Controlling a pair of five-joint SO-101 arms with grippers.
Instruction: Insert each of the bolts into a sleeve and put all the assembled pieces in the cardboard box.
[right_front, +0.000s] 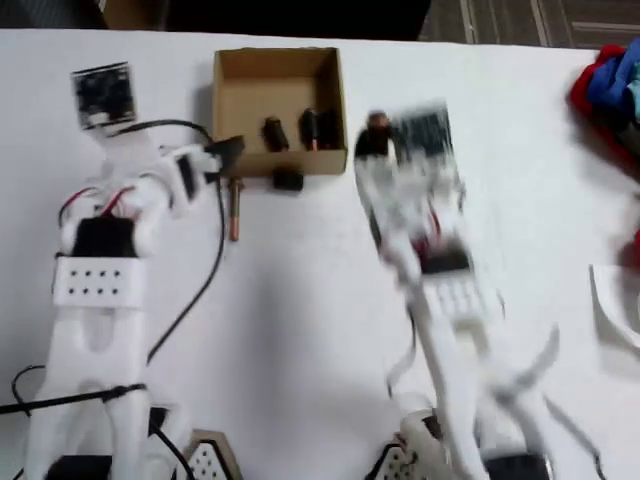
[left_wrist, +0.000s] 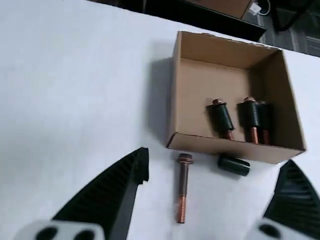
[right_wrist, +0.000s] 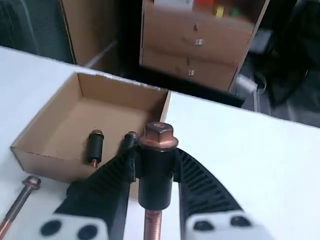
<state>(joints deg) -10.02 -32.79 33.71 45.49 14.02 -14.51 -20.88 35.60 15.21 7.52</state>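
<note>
In the high view the cardboard box (right_front: 252, 98) sits at the upper centre of the white table (right_front: 300, 320), with dark assembled pieces (right_front: 275, 133) lying inside it. The left gripper (right_front: 228, 158) is at the lower-left corner of the cardboard box. A loose bolt (right_front: 235, 210) lies just below this gripper, and a loose sleeve (right_front: 288, 180) lies just below the box's front wall. The right gripper (right_front: 372, 145), blurred, is just right of the cardboard box. In the left wrist view the left gripper (left_wrist: 215, 161) has its jaws spread wide. The loose bolt (left_wrist: 183, 187) and loose sleeve (left_wrist: 233, 165) lie apart on the table between them, just outside the cardboard box (left_wrist: 200, 80), which holds 3 assembled pieces (left_wrist: 222, 117). In the right wrist view the right gripper (right_wrist: 155, 161) is clamped on a bolt-and-sleeve piece (right_wrist: 159, 136), held upright near the cardboard box (right_wrist: 105, 112), where 2 assembled pieces (right_wrist: 95, 145) show.
</note>
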